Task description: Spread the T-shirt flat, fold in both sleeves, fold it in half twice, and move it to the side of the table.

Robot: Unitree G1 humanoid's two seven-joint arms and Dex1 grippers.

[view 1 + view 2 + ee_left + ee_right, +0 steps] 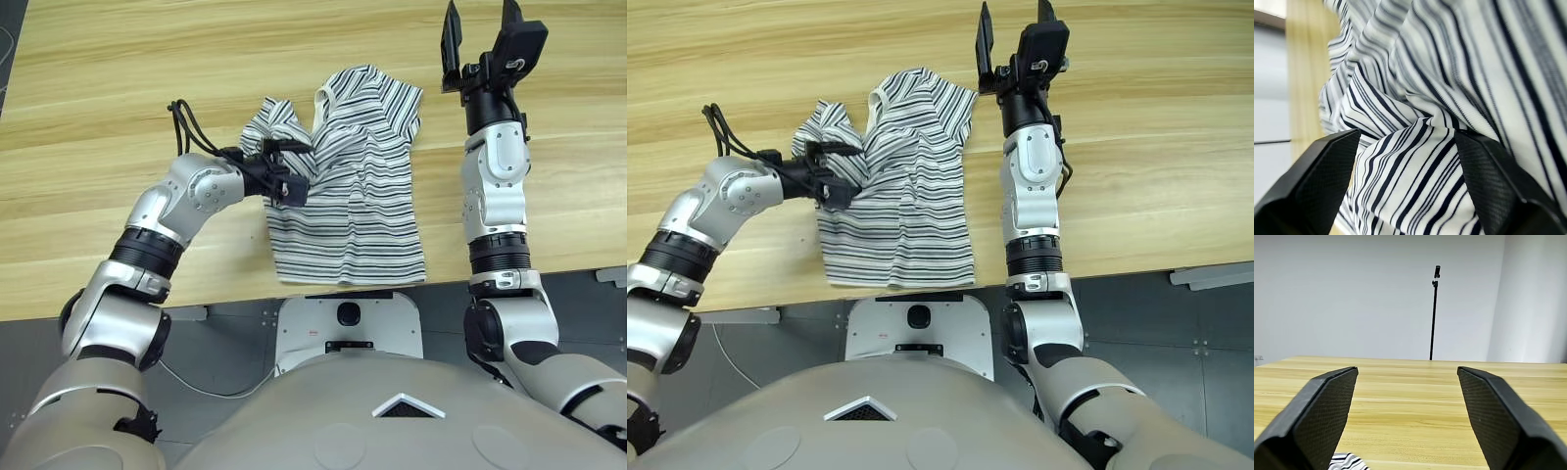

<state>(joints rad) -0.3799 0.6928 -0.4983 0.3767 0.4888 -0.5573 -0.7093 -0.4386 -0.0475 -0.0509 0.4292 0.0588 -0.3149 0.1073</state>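
Your left gripper gapes wide at frame centre, straddling a bunched sleeve of the T-shirt (nothing pinched yet), likely to pull it flat; right gripper hangs upper right, open, empty.

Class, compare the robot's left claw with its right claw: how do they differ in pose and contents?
The left claw has striped cloth of the T-shirt between its fingers; the right claw has nothing between its own. The left claw points sideways toward the robot's right; the right claw points forward over the table. Both are black, two-fingered and open.
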